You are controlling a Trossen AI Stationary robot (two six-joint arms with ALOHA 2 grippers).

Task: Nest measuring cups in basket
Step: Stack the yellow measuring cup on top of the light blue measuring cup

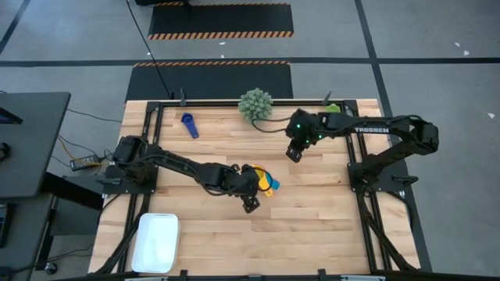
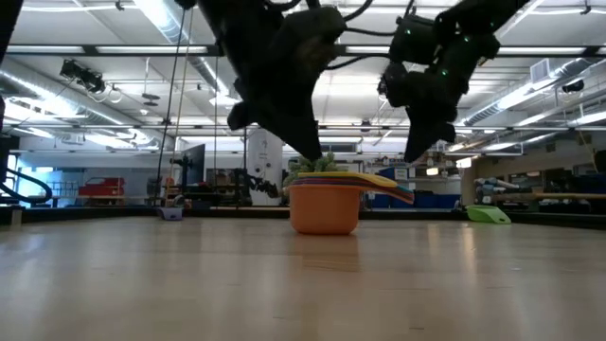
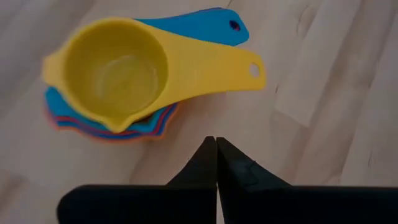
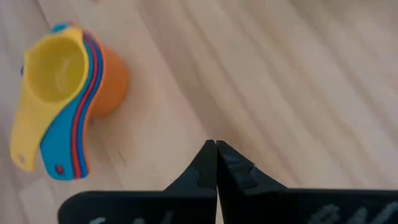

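Table stock, as seen from beside the rig:

Nested stack of measuring cups point(image 1: 268, 184): stands on the bare wood near the middle of the overhead picture, not in the basket. The yellow cup point(image 3: 118, 68) sits on top, then a light blue cup point(image 3: 211, 25) under it, red and dark blue rims showing as thin edges, and the orange cup point(image 4: 112, 81) at the bottom (its round body is what shows in the table-level picture, centre frame). Handles fan out to one side.

Dark blue cup point(image 1: 189, 125): lies alone on the wood, upper left of the overhead picture, well apart from the stack.

Green cup point(image 2: 488, 215): lies at the far edge of the table, right of centre in the table-level picture, also apart from the stack.

Basket point(image 1: 156, 242): white, lower left of the overhead picture, well away from the cups.

Spiky green plant point(image 1: 255, 104): top centre of the overhead picture, at the table's far edge.

Left gripper point(image 1: 250, 204): just beside the stack, on its lower-left side in the overhead picture, fingers pressed together on nothing.

Right gripper point(image 1: 294, 153): above the table, up and to the right of the stack, fingers likewise clenched and holding nothing.
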